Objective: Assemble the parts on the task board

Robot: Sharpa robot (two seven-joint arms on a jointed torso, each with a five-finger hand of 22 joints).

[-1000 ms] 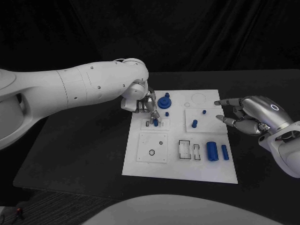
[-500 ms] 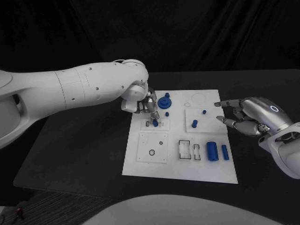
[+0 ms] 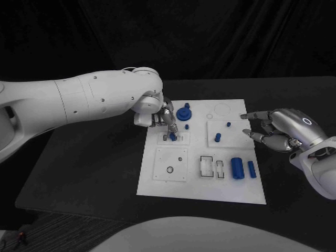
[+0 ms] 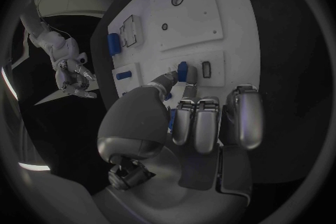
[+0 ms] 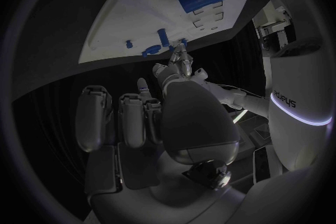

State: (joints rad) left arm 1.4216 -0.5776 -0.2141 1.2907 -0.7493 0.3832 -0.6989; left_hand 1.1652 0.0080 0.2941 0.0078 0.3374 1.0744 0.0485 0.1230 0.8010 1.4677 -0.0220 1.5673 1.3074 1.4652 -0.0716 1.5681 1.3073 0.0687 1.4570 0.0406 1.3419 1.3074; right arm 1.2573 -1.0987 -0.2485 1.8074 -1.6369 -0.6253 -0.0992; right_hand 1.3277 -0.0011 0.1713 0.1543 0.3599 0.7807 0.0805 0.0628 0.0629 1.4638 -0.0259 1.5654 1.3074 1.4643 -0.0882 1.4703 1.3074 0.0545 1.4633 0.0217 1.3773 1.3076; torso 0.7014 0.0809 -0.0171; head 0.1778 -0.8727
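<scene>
Task board [image 3: 185, 184]: white plate lying flat in the middle of the black worktop [image 3: 92, 168], long side running away from the robot.
Left hand [image 3: 165, 116]: over the board's far left part, fingers pointing down; the left wrist view shows thumb and a fingertip [image 4: 187, 88] pinching a small blue peg [image 3: 173, 136] from either side, so the hand is grasping it.
Small blue peg: upright at the raised plate on the board's left side, just beside a dark slot [image 4: 206, 69]; whether its foot is seated in a hole cannot be told.
Blue knobbed part [image 3: 185, 113]: stands on the board's far edge, just beside the left hand.
Right hand [image 3: 277, 129]: off the board's right edge, above the worktop, fingers loosely curled and apart, holding nothing; released.
Two small blue pins [image 3: 218, 138]: stand on the raised square plate at the board's right, apart from each other.
Large blue cylinder [image 3: 237, 169]: lies on its side on the near right part of the board.
Slim blue cylinder [image 3: 252, 169]: lies just beside the large one, on its right, parallel to it.
Near left plate [image 3: 170, 165]: raised square with two dark holes.
</scene>
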